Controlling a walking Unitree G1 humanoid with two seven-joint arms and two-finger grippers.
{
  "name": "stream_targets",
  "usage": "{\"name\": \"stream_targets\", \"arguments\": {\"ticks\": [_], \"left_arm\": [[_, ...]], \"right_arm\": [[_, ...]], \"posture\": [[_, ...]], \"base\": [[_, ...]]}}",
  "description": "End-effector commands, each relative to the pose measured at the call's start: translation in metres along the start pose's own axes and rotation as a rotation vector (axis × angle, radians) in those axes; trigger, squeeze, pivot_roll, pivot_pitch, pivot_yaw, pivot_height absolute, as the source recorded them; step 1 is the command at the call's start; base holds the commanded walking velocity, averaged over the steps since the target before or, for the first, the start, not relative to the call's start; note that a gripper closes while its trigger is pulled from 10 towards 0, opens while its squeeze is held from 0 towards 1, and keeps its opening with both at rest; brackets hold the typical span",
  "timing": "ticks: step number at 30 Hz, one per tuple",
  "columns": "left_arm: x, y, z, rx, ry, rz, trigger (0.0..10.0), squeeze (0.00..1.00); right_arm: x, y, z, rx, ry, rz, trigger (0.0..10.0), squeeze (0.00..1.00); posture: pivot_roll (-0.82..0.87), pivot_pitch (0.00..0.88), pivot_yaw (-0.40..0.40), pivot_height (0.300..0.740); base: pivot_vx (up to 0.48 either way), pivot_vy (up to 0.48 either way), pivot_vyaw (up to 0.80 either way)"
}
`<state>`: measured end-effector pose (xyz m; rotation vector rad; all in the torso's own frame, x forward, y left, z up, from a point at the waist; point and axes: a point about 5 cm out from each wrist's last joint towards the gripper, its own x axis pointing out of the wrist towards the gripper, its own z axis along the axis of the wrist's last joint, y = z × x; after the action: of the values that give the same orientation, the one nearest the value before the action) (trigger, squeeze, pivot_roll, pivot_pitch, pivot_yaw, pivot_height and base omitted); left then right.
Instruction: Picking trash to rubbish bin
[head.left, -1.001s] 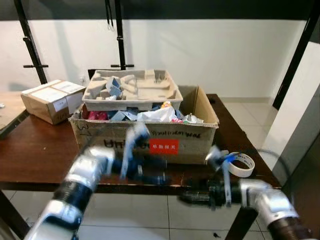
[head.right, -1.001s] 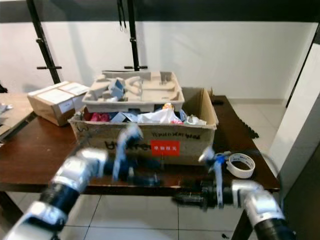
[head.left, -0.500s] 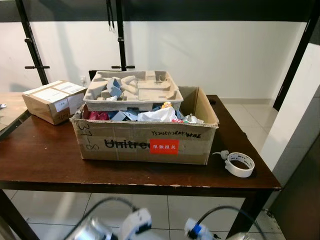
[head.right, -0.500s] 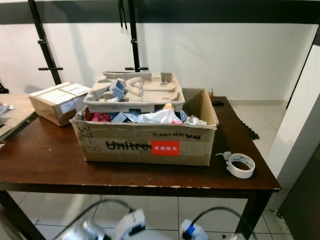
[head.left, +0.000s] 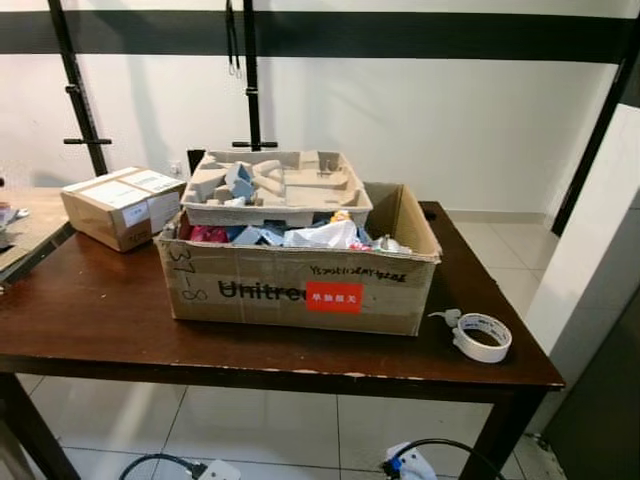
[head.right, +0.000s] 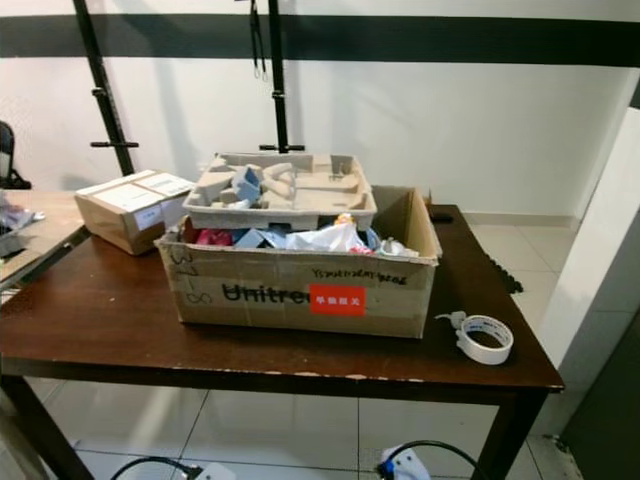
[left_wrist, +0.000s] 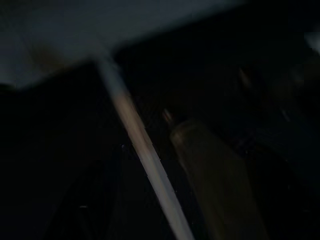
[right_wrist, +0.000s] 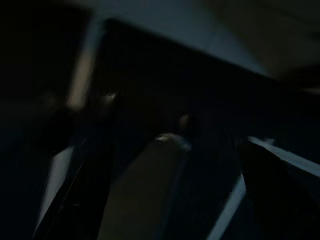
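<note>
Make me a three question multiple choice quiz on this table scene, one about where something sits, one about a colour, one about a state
1. Where is the roll of tape?
A. inside the big cardboard box
B. on the table, right of the big cardboard box
C. on the small box

2. What colour is the sticker on the big box's front?
A. red
B. green
C. blue

3. How is the small cardboard box?
A. open
B. crushed flat
C. closed

Answers: 1 B, the roll lies on bare wood near the table's right corner. 2 A, the label is red. 3 C, its flaps are shut, labels on top.
</note>
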<state>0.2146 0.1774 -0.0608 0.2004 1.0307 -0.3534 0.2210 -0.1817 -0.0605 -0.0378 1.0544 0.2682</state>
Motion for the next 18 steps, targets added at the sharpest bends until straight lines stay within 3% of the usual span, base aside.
{"name": "stream_targets", "arguments": {"ticks": [1,4,8,18], "left_arm": [[0.000,0.009,0.007,-0.105,-0.087,0.112,10.0,0.00],[0.001,0.009,0.009,-0.136,-0.116,0.137,10.0,0.00],[0.000,0.009,0.007,-0.052,-0.146,0.168,10.0,0.00],[0.000,0.011,-0.008,-0.085,-0.130,0.217,10.0,0.00]], "right_arm": [[0.000,-0.006,-0.010,0.033,-0.012,-0.103,10.0,0.00],[0.000,-0.006,-0.011,0.045,-0.027,-0.115,10.0,0.00],[0.001,-0.005,-0.014,0.050,-0.069,-0.154,10.0,0.00],[-0.001,-0.013,-0.018,0.105,-0.095,-0.211,10.0,0.00]], "posture": [[0.02,0.000,-0.025,0.740],[0.03,0.000,-0.034,0.740],[0.05,0.000,-0.055,0.740],[0.07,0.000,-0.097,0.740]], "base": [[0.000,0.000,0.00],[0.000,0.000,0.00],[0.000,0.000,0.00],[0.000,0.000,0.00]]}}
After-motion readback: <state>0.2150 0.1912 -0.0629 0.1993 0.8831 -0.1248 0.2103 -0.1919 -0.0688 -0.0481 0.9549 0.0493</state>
